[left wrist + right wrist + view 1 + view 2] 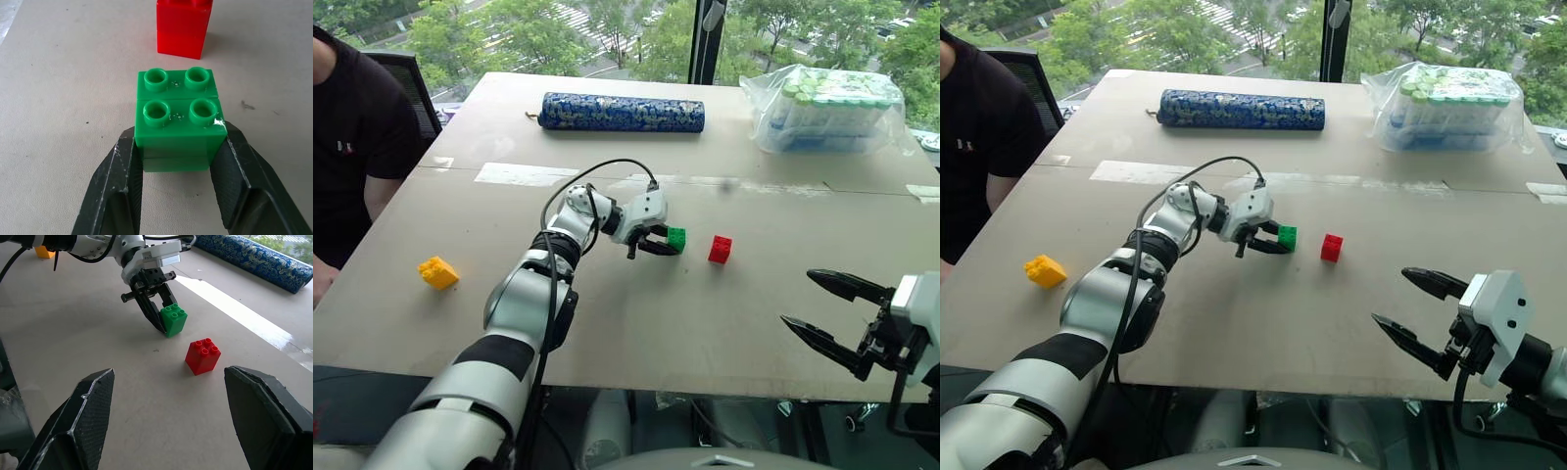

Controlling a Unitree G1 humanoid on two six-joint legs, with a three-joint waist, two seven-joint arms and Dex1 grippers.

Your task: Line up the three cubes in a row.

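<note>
Pale brown tabletop (636,333) set before windows with trees outside; a long blue patterned roll (622,112) and a bag of green-capped bottles (830,110) lie at the far edge, a person in a black shirt (357,137) sits at the left. Left gripper (664,243) clamps the green cube (676,239) mid-table, studs up, the red cube (720,249) near it on the right and apart from it; the yellow cube (437,272) sits well apart at the left side. Right gripper (832,311) hangs off the near right edge, fingers spread wide, holding nothing.
</note>
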